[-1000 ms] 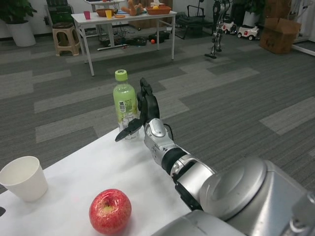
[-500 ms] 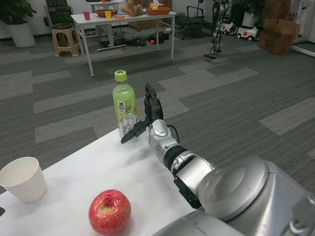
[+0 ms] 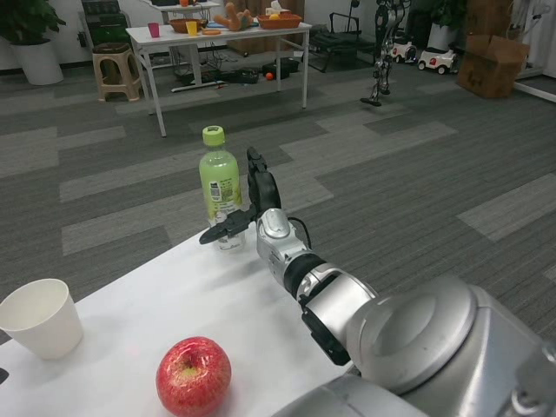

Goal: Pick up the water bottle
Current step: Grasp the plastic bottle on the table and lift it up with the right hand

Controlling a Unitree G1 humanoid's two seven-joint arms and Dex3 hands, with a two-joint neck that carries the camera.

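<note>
Bottle (image 3: 221,188) upright near the table's (image 3: 174,304) far edge, just left of the right hand (image 3: 250,211) and right against it. Green cap on top, label facing the camera, clear base down at thumb level. Hand spread and not yet closed: thumb crossing in front of the lower body of the bottle, the other fingers (image 3: 257,178) raised along its right side and behind. Possibly already touching the plastic at the thumb, though hard to tell from this angle. No weight taken yet; base apparently resting on the table.

To do this step well: wrap the fingers round the back of the label zone, opposite the thumb, and squeeze evenly before any lift. Keep the grip around the middle of the body, not the narrow neck. Close gently, since thin plastic dents and a nudge this near the edge could tip it off. Lift straight up, without tilting. Apple (image 3: 193,374) and paper cup (image 3: 41,317) nearer the body, well apart to the left of the hand, out of the way. Left hand out of sight but for a dark fingertip at the left edge.
</note>
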